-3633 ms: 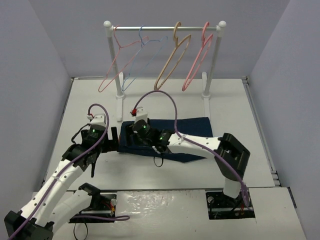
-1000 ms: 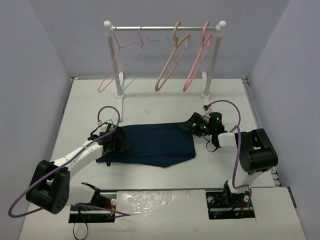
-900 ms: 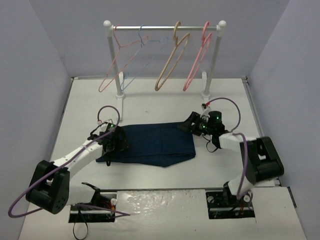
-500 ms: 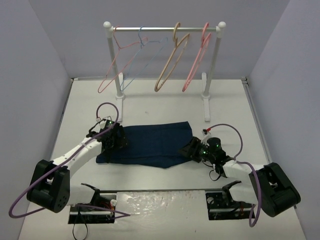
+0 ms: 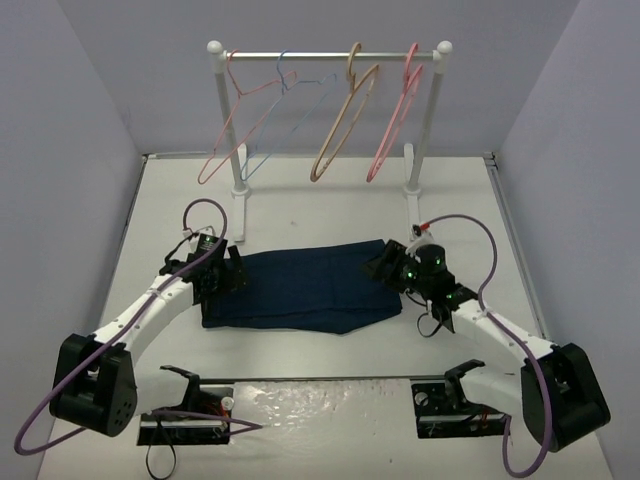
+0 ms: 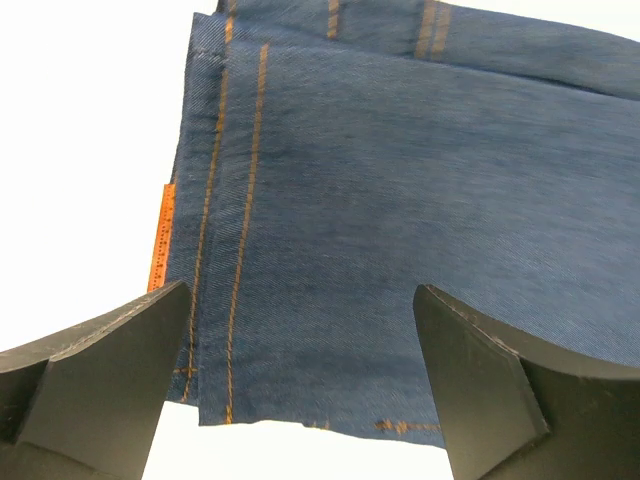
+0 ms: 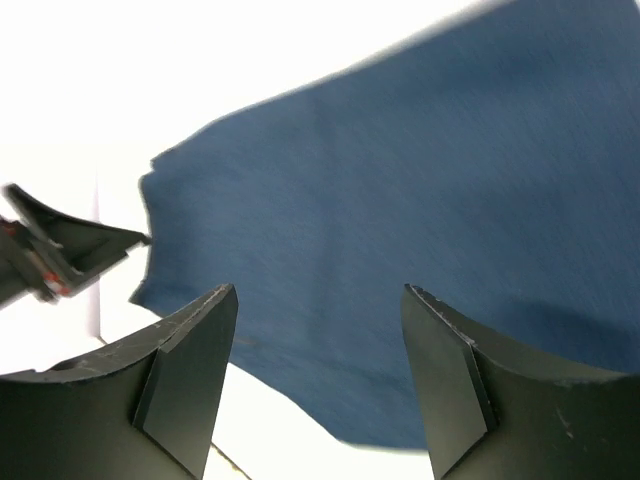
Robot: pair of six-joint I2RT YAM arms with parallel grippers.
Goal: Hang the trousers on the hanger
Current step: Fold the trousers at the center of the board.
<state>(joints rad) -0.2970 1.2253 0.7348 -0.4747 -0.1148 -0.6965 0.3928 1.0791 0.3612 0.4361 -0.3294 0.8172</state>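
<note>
- While the trousers [image 5: 300, 290] lie flat on the table [image 5: 300, 205], the right gripper [image 5: 385, 268] has swung from their near corner back to their right end, jaws apart and empty.
- Left gripper [image 5: 218, 277] stays at the left hem, spread wide, holding nothing; I judge hanging unstarted.
- Count: 1 trousers, 1 tan hanger [image 5: 340, 125], 2 pink hangers [image 5: 225, 130], 1 light-blue hanger [image 5: 250, 173].

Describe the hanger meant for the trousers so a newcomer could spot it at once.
A white rack stands at the back of the table, four hangers on its rail. The hanger is third from the left, between a thin light-blue hanger and a pink hanger. It alone is tan.
</note>
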